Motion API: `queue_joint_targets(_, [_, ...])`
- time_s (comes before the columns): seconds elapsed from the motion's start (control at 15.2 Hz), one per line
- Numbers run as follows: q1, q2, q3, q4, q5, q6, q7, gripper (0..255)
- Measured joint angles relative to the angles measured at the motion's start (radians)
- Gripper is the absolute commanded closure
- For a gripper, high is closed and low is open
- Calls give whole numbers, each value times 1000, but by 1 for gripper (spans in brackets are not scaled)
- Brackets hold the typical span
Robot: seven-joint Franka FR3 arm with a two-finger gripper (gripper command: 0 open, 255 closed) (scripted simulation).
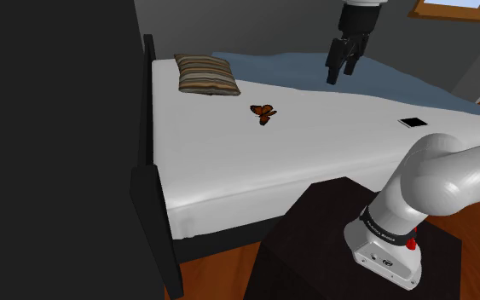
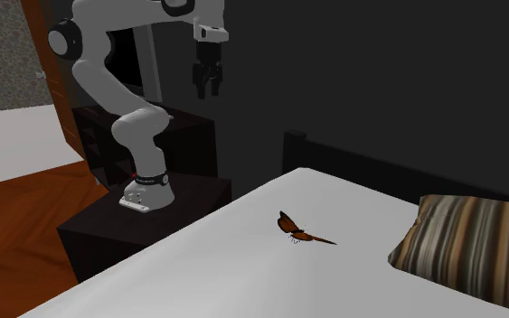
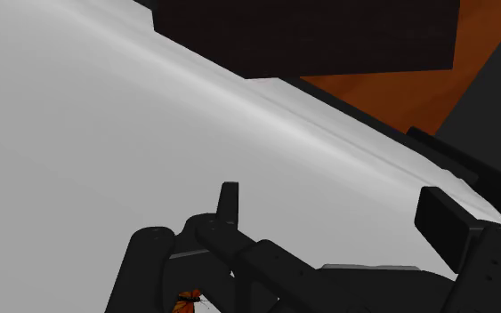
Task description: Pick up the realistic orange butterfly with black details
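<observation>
Overlooking a dim bedroom's broad white bed (image 1: 315, 149), with a dark stand (image 1: 315, 230) just beside it carrying the white arm (image 1: 447, 183). Noting a striped pillow (image 1: 206, 75) lying near one end, and the black gripper (image 1: 342, 61) hanging high over the bed, fingers standing apart and clasping nothing. Spotting the orange butterfly (image 1: 263, 112) sitting on bare sheet near the pillow, well below the gripper, one wing standing up.

The orange butterfly (image 1: 263, 112) (black-edged wings raised) sits on the white bed (image 1: 332, 145).
</observation>
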Motion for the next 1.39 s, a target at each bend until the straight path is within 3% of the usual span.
queue_joint_targets(0.2, [-1, 31, -2, -7, -9, 40, -3, 0])
queue_joint_targets(0.4, [-9, 79, -21, -49, -40, 137, -21, 0])
queue_joint_targets(1.39, [-51, 532, -91, 15, -168, 577, -64, 0])
